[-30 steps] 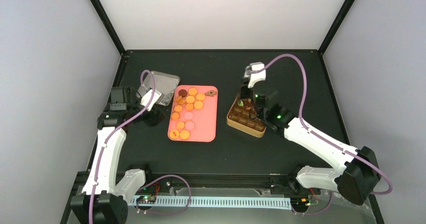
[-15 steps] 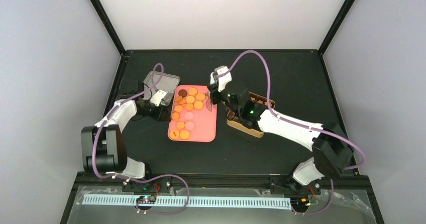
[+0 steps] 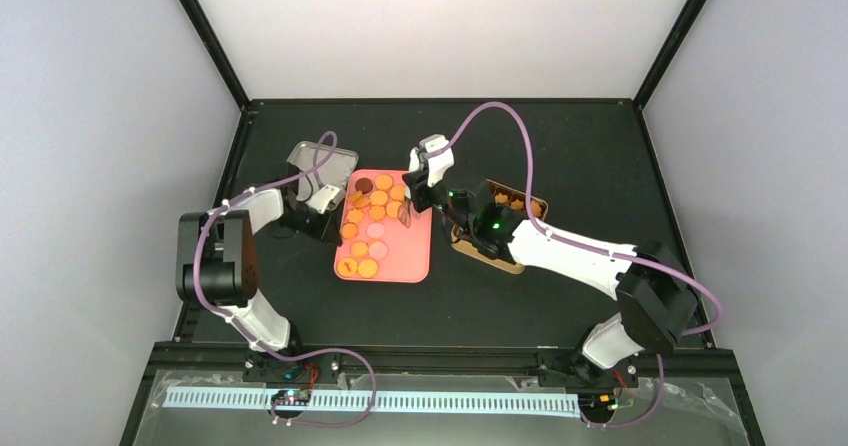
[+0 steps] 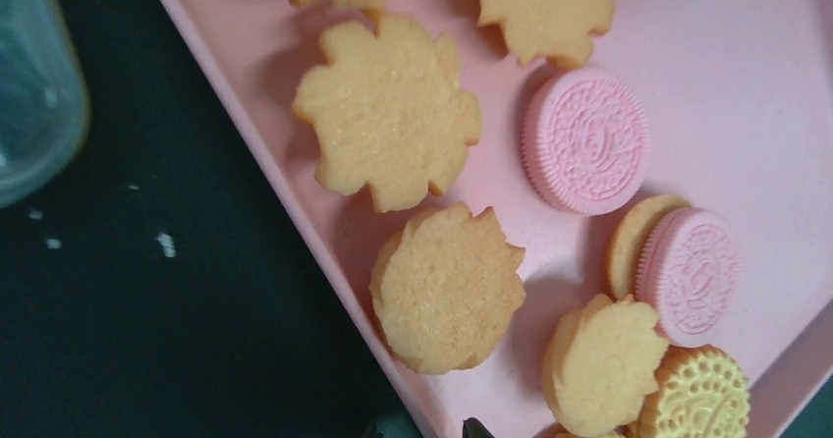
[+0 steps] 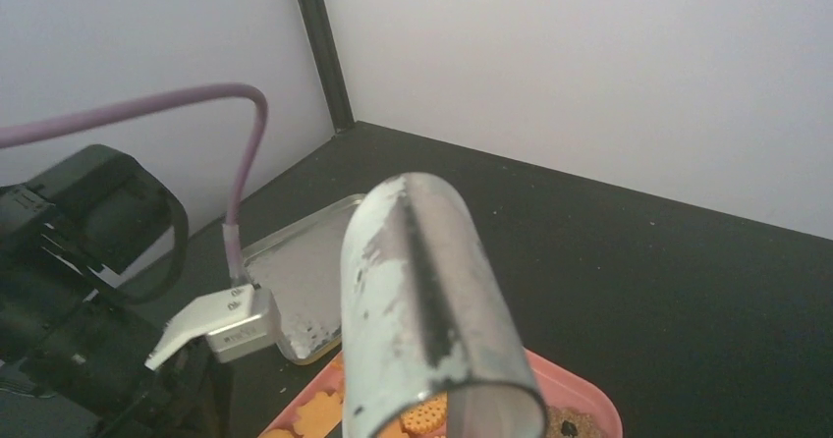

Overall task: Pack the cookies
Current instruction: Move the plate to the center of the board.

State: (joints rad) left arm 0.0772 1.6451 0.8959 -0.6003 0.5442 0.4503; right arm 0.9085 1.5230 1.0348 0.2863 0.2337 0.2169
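Note:
The cookies [image 3: 375, 206] lie on a pink tray [image 3: 415, 266] at mid table. The left wrist view shows yellow flower-shaped cookies [image 4: 447, 291] and pink round ones [image 4: 586, 141]. My left gripper [image 3: 325, 209] is at the tray's left rim. Its two tips [image 4: 422, 430] stand a little apart at the bottom edge, one on each side of the rim. I cannot tell whether they press it. My right gripper [image 3: 408, 211] hangs over the tray's upper right part. A pale scuffed rounded shape [image 5: 422, 301] fills the right wrist view, so its jaws are hidden.
A gold tin [image 3: 475, 251] with brown cups stands right of the tray, partly under the right arm. A silver lid [image 3: 322, 159] lies behind the left gripper, and the right wrist view shows this lid [image 5: 305, 271] too. The black table ends at walls on three sides.
My right gripper has swung from over the gold tin to the tray's upper right. My left gripper has come to the tray's left rim, and its jaws have narrowed.

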